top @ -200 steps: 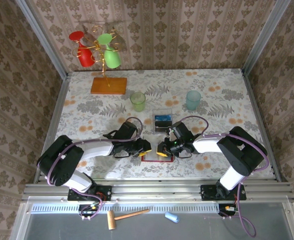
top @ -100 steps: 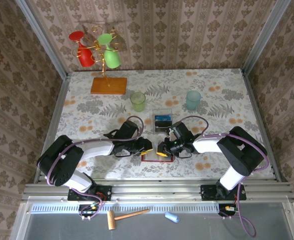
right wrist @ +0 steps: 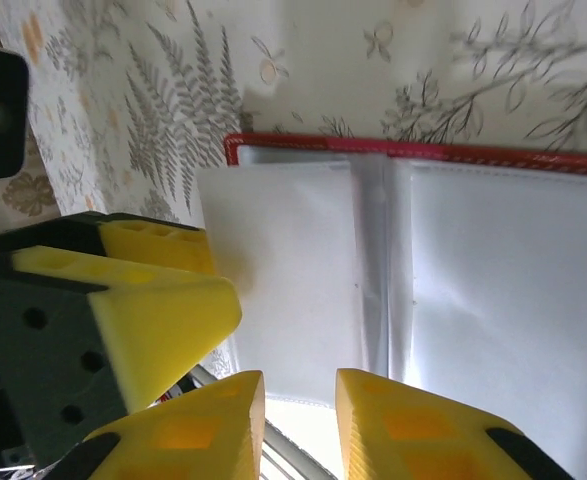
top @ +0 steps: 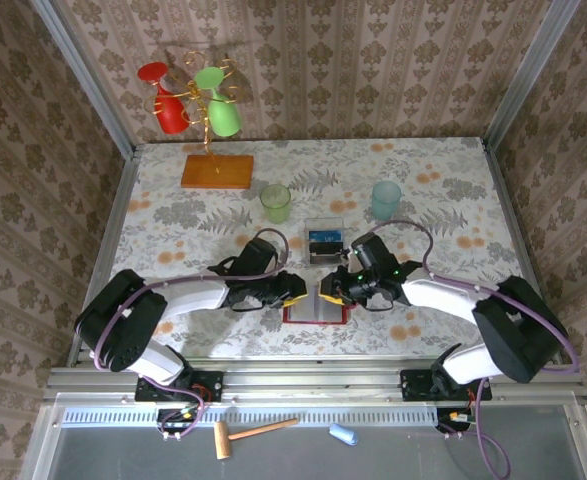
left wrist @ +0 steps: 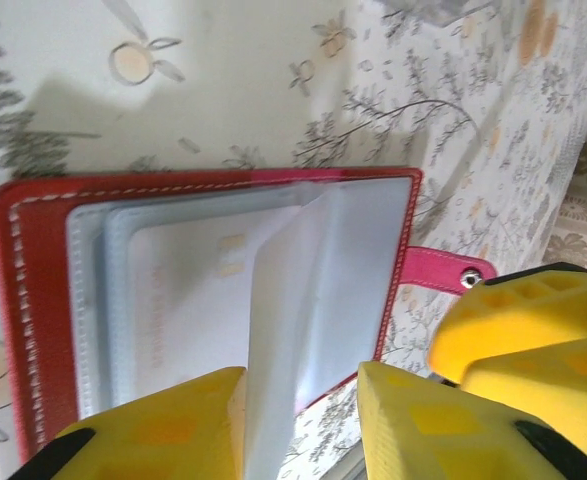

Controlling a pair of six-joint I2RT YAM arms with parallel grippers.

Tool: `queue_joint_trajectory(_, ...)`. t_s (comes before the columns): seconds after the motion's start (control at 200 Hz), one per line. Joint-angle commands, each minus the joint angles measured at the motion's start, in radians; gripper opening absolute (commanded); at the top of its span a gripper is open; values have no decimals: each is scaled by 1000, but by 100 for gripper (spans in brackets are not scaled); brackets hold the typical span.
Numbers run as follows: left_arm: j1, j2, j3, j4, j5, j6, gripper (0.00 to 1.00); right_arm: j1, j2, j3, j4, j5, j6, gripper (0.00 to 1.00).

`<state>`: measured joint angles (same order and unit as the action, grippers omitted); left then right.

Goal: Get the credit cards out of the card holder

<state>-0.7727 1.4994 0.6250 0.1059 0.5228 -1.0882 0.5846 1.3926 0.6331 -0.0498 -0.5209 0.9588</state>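
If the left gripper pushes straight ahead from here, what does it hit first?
Most likely the left gripper meets the raised clear sleeve of the card holder, which stands between its fingers. Depth is unclear.

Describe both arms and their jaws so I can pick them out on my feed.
The left arm and right arm match: white tubular links between bulky black joint housings, with a purple cable looping along each. Their jaws are blocky bright-yellow plastic with square recessed pockets, mounted on black carriers.
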Motion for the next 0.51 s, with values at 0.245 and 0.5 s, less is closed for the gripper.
queue_joint_trajectory(0.245, -14, 51, 83, 49, 37, 4, 36, -61, -172, 95, -419, 212, -174, 33)
queue_joint_trajectory(0.5, -58, 129, 123, 128, 42, -37, 40, -90, -204, 73, -447, 223, -182, 37)
